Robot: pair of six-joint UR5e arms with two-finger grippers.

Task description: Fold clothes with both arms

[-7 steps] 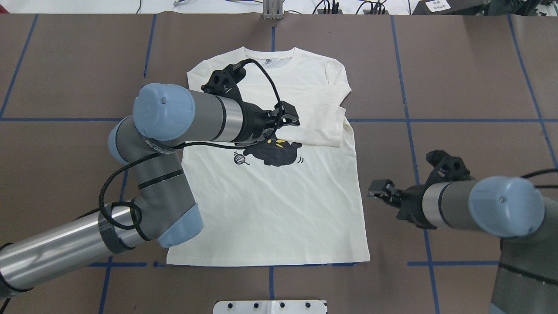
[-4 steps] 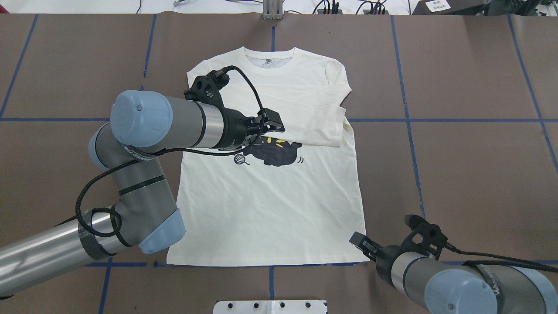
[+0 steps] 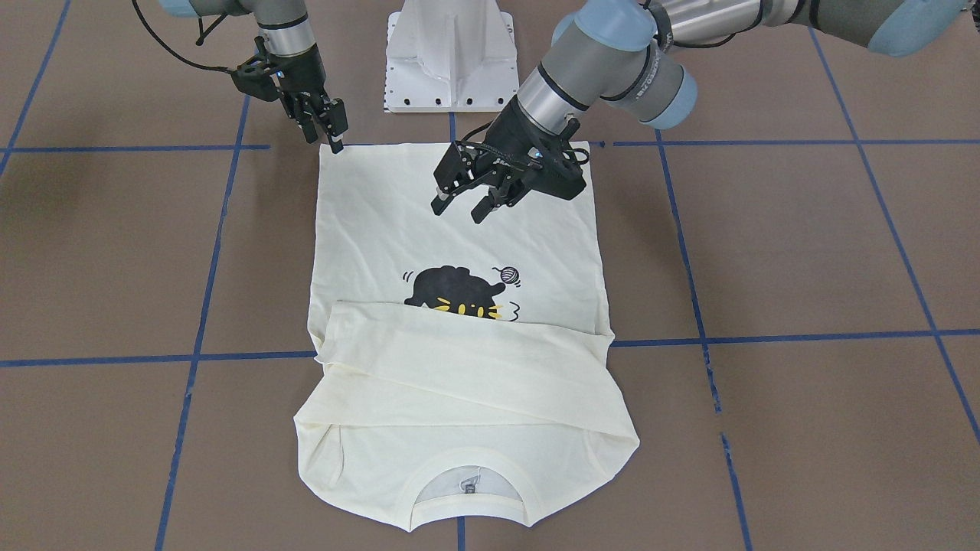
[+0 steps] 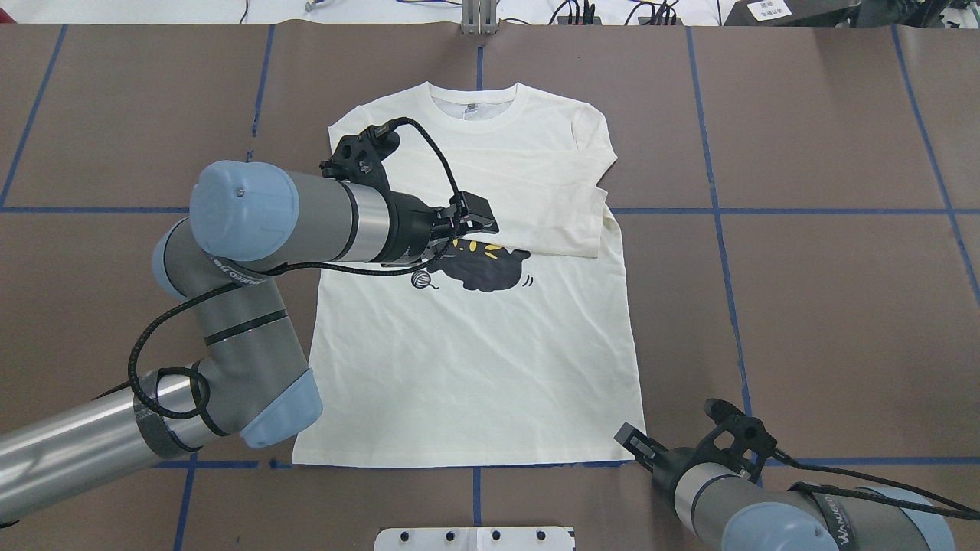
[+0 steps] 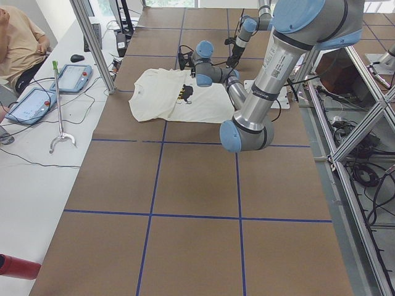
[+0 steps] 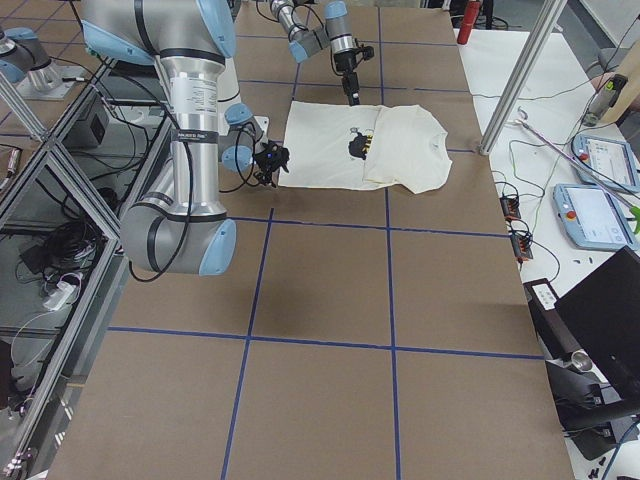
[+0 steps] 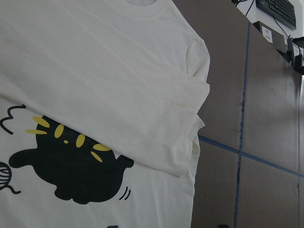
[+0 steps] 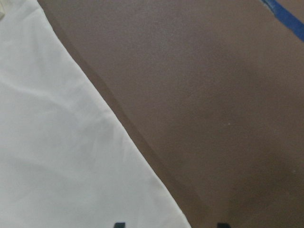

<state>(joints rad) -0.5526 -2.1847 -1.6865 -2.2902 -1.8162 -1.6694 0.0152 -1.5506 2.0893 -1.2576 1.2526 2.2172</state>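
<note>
Now the T-shirt (image 4: 475, 352) lies flat on the table (image 4: 827, 291), cat print up, sleeves folded across the chest. The left gripper (image 3: 462, 208) hangs above the shirt's body — jaws spread wide, empty. The right gripper (image 3: 334, 141) is at a hem corner, jaws parted astride the side edge, gripping nothing

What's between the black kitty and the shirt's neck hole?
The folded sleeves lie across the T-shirt there, between cat print and collar; the front-facing view shows it.
</note>
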